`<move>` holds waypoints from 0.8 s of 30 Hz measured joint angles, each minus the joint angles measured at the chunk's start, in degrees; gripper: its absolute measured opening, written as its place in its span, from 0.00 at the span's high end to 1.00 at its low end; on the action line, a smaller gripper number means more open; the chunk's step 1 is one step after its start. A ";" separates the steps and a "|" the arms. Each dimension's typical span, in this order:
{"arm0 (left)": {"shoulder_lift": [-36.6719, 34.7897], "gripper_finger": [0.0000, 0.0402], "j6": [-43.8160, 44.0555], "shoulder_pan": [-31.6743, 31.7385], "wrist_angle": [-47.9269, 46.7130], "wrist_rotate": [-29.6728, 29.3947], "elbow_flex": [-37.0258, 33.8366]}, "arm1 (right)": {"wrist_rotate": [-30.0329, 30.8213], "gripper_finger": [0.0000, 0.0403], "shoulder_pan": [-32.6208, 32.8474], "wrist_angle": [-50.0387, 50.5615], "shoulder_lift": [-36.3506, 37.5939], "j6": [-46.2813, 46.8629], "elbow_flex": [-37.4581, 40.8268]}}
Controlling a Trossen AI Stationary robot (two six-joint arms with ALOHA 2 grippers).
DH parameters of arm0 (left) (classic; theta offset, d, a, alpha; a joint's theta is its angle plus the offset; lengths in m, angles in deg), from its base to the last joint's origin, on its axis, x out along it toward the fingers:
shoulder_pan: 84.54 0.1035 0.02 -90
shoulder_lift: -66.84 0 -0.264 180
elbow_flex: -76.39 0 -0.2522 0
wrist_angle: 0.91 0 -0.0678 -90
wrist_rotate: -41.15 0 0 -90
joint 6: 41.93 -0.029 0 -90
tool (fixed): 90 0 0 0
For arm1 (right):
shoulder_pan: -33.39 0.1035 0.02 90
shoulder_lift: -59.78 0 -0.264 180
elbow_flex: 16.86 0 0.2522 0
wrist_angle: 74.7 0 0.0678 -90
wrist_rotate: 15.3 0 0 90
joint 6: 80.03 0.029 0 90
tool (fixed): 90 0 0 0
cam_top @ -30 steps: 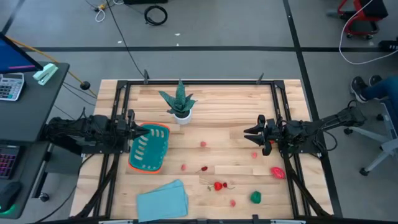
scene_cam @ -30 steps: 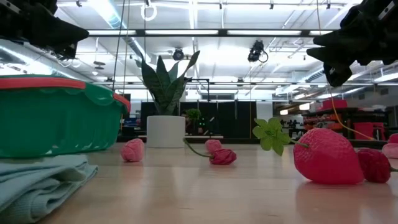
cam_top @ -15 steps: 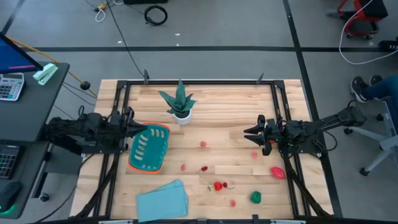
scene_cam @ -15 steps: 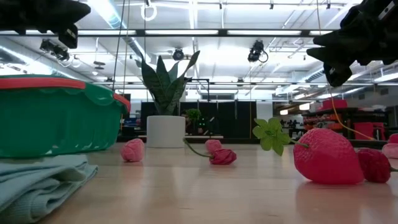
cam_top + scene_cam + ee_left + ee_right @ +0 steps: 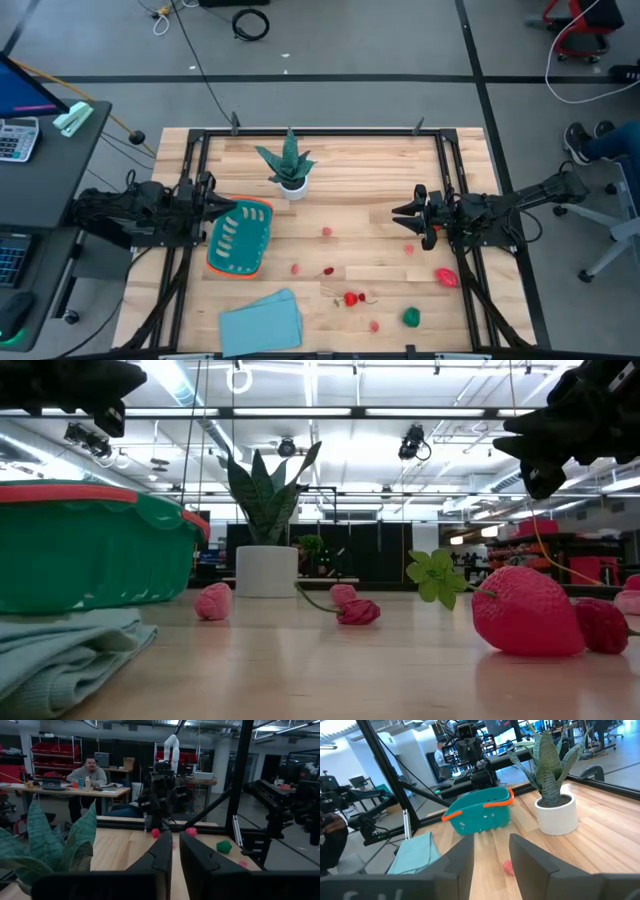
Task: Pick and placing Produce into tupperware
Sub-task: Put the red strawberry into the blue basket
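Several produce pieces [image 5: 351, 298] dot the wooden table [image 5: 360, 170].

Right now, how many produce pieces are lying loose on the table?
About 10 seen from above: one mid-table, two right of the tupperware, two stemmed red ones, one pink, one green, one large red, two by the right arm's fingers. More may be hidden.

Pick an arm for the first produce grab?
Right, probably. The right gripper, open, hovers beside the small red and pink toy produce pieces; the left gripper sits over the teal orange-rimmed plastic tupperware.
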 joint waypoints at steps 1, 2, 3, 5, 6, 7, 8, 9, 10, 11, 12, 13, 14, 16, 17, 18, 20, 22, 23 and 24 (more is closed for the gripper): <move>0.00 0.87 0.09 0.00 0.01 -0.01 0.00 | 0.02 0.67 -0.01 0.00 0.01 -0.05 0.00; 0.00 0.85 0.49 0.01 0.00 0.01 0.00 | 0.04 0.67 -0.01 -0.02 0.00 -0.83 0.00; 0.00 0.83 1.05 0.00 -0.01 0.00 0.00 | 0.04 0.67 -0.08 -0.10 0.00 -1.64 0.00; 0.00 0.79 2.18 0.01 -0.04 -0.01 0.00 | 0.04 0.67 -0.12 -0.80 0.00 -1.09 0.02; 0.00 0.77 2.45 -0.01 -0.04 -0.01 0.00 | 0.02 0.67 -0.12 -1.34 0.02 -0.24 0.02; 0.00 0.75 2.50 -0.01 -0.04 -0.04 0.00 | 0.04 0.67 -0.12 -2.17 0.00 0.67 0.02; 0.00 0.74 2.54 -0.01 -0.04 -0.26 0.00 | 0.02 0.67 -0.12 -3.47 0.00 1.04 0.02; 0.00 0.72 2.60 0.01 -0.04 -0.64 0.00 | 0.03 0.67 -0.12 -4.91 0.00 1.00 0.02; 0.00 0.70 2.67 -0.01 -0.04 -1.22 0.00 | 0.04 0.67 -0.12 -6.39 0.02 0.52 0.02; 0.00 0.69 2.65 0.01 -0.04 -1.74 0.00 | 0.05 0.67 -0.12 -8.01 0.02 -0.47 0.02; 0.00 0.68 2.24 0.01 -0.04 -2.30 0.00 | 0.07 0.67 -0.12 -9.45 0.00 -1.63 0.02; 0.00 0.67 1.79 0.01 -0.04 -2.89 0.00 | 0.10 0.67 -0.12 -10.66 0.02 -2.77 0.02; 0.00 0.66 1.46 0.01 -0.04 -3.16 0.00 | 0.09 0.67 -0.12 -11.47 0.02 -3.76 0.02; 0.00 0.64 0.76 0.01 -0.04 -3.24 0.00 | 0.09 0.67 -0.12 -11.66 0.01 -5.16 0.02; 0.00 0.63 0.72 0.01 -0.04 -3.23 0.00 | 0.09 0.67 -0.12 -11.59 0.00 -4.87 0.02; 0.00 0.63 0.79 0.01 -0.04 -3.24 0.00 | 0.09 0.67 -0.12 -11.54 0.00 -3.98 0.02; 0.00 0.62 1.32 0.01 -0.06 -3.24 0.00 | 0.07 0.67 -0.22 -11.92 0.00 -3.30 -0.07; 0.00 0.62 0.23 0.01 -0.06 -3.26 0.00 | -0.11 0.67 -0.61 -11.70 -0.04 -4.18 -1.55; 0.00 0.62 -0.67 0.01 -0.06 -3.26 0.00 | -0.33 0.67 -0.64 -11.00 -0.08 -4.62 -2.97; 0.00 0.62 -1.19 0.01 -0.05 -3.38 0.00 | -0.34 0.67 -0.62 -9.39 -0.40 -5.17 -4.82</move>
